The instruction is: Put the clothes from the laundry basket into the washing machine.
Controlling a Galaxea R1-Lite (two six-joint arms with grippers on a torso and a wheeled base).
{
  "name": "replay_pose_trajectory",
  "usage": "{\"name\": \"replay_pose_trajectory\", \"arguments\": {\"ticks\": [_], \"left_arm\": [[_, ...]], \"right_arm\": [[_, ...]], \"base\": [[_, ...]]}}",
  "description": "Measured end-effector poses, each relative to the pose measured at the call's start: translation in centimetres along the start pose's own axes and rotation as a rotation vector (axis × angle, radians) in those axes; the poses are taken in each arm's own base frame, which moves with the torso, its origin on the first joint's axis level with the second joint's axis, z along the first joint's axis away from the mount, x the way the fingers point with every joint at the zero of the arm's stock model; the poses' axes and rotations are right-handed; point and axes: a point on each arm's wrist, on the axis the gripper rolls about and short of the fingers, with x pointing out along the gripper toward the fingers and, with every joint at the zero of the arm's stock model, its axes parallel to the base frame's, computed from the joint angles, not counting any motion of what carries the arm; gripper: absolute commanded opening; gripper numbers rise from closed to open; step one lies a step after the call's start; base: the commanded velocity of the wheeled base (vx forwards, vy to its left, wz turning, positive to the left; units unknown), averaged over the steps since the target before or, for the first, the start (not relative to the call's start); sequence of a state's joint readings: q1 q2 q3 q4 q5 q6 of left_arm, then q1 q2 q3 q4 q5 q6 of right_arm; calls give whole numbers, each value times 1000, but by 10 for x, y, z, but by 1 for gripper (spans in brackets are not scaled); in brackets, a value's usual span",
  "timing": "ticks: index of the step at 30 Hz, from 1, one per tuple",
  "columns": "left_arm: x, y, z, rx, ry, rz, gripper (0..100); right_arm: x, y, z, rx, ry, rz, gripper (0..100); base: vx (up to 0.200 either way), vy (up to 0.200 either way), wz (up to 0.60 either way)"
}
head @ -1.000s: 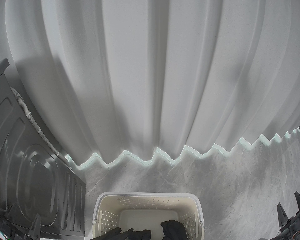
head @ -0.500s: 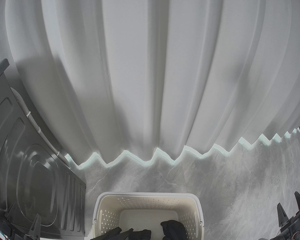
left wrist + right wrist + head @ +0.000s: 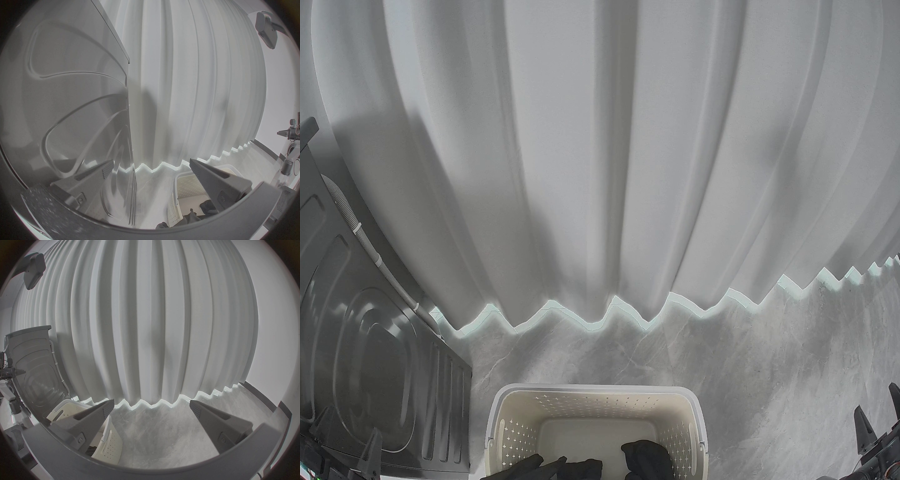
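Staying put vs earlier: L hand (image 3: 151, 161), R hand (image 3: 152, 401) both spread, empty; clothes (image 3: 647, 456) in laundry basket (image 3: 594, 390).

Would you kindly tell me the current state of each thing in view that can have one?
laundry basket: upright, holding clothes
clothes: lying in the basket
washing machine: door hidden, cannot tell
left gripper: open, empty
right gripper: open, empty
curtain: drawn shut

No change is registered over the last second. No displacement is seen of the cream perforated plastic laundry basket (image 3: 594, 389), the black crumpled clothes (image 3: 647, 459) in it, the left gripper (image 3: 150, 161) or the right gripper (image 3: 150, 401).
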State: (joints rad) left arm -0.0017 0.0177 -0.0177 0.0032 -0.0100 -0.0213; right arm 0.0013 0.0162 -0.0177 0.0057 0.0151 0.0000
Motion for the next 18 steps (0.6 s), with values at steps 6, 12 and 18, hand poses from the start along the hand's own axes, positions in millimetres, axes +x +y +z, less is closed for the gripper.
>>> {"name": "replay_pose_trajectory", "arguments": {"ticks": [6, 12, 18], "left_arm": [[0, 0, 0, 1, 0, 0, 100], [0, 0, 0, 2, 0, -1, 100], [0, 0, 0, 1, 0, -1, 100]], "right_arm": [[0, 0, 0, 0, 0, 0, 100], [0, 0, 0, 0, 0, 0, 100], [0, 0, 0, 3, 1, -4, 100]], "base": [[-200, 0, 0], [-200, 0, 0], [-200, 0, 0]]}}
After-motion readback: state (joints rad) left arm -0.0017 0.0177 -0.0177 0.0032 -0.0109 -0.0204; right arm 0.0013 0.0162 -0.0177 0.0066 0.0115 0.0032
